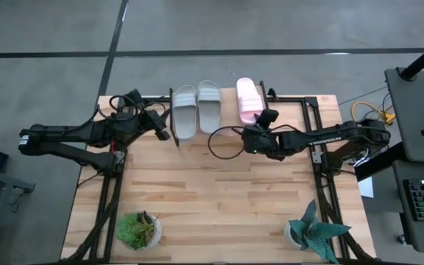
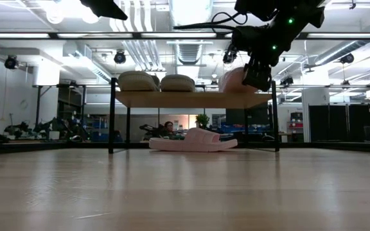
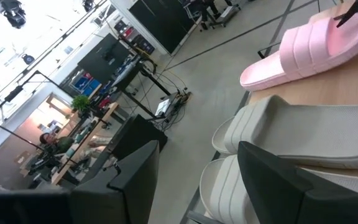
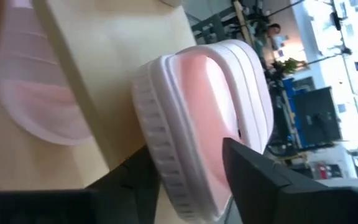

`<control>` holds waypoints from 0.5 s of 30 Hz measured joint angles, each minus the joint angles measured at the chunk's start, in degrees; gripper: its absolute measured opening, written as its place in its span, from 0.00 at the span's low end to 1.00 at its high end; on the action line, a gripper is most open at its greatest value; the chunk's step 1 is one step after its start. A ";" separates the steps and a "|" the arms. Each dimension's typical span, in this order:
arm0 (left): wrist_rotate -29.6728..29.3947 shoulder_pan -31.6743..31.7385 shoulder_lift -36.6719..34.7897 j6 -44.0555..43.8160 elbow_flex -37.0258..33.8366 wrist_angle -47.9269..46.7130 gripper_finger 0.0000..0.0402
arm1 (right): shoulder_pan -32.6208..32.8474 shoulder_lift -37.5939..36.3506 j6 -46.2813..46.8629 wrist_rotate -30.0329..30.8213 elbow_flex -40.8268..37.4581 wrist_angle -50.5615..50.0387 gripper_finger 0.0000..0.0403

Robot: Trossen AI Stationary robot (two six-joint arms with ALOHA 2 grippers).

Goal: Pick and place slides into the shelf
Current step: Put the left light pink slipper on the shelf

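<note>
Three slides up on the shelf [image 1: 300,103]: grey pair [image 1: 196,109] plus pink slide [image 1: 249,98], just ahead of right tool [image 1: 265,124], fingers spread. Second pink slide [image 2: 194,140] on counter [image 1: 219,206] below tool. Drop low, clear shelf edge, pinch strap. Left tool [image 1: 162,126] spread, beside grey pair.

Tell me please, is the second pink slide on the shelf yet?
No. It lies on the table under the shelf; the other pink slide sits on top.

Pink slide [image 1: 225,132] on the surface mostly hidden under shelf [image 1: 293,103] and right arm; right jaws partly open; grey slides [image 3: 291,134] cut by frame edge.
</note>
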 joint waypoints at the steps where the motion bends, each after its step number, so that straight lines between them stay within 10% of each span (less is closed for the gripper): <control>1: 0.00 0.00 0.00 0.00 0.00 0.00 0.51 | 0.06 0.00 0.48 -0.47 0.02 -0.57 0.42; 15: 0.00 0.00 0.04 0.02 0.00 -0.02 0.51 | 0.26 -0.36 9.21 -8.25 0.03 -7.42 0.61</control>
